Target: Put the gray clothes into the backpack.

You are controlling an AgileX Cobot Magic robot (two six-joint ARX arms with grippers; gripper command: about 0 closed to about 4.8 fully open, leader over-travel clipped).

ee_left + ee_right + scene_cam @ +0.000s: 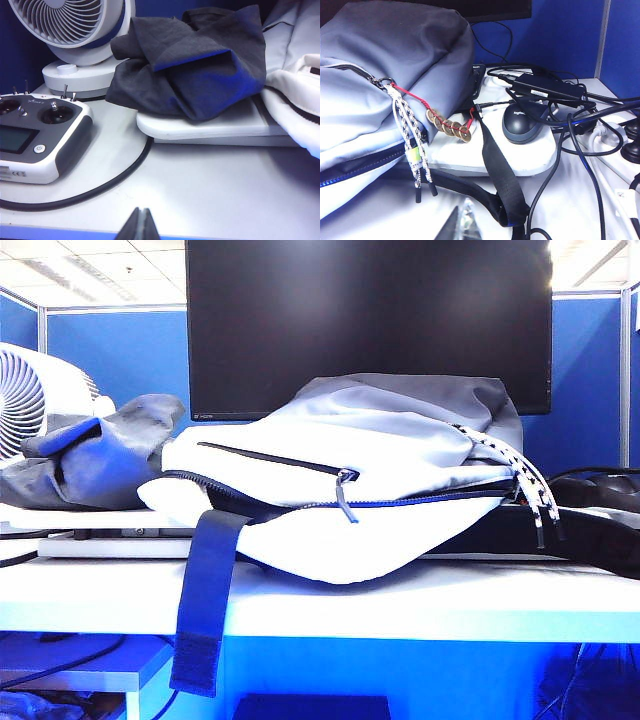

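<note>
Waiting at the near edge: both arms parked, the garment untouched

Standing at the far left of the worktop (330, 608), a white fan (25, 395) backs the scene, and a remote controller (37, 135) lies near its base with a black cable (100, 187) curling round it. Just right of the fan sits the gray clothes (192, 70), a crumpled heap with a bluish sheen, resting partly on a flat white slab (210, 125) that keeps it raised and easy to reach. Its right side lies just beside the backpack (370, 470), maybe touching it; I cannot tell which.

The left pincer (139, 225) hangs low at the near edge, well apart from the garment, its tips clenched together on nothing. I judge it is simply parked, with the reach not yet begun.

In the middle the backpack lies on its side, the blue zipper (420, 499) running along it and seemingly gaping only at the left end, where dark lining shows. That mouth faces the clothes, which should suit a short carry. A dark blue strap (205, 605) dangles over the near edge, and speckled cords (412, 130) hang from the gray top beside a string of coins (449, 127).

Farther right, a mouse (522, 122) and tangled cables (580, 130) crowd the corner. The right pincer (462, 222) also sits low and near, closed and empty, clear of the bag.
</note>
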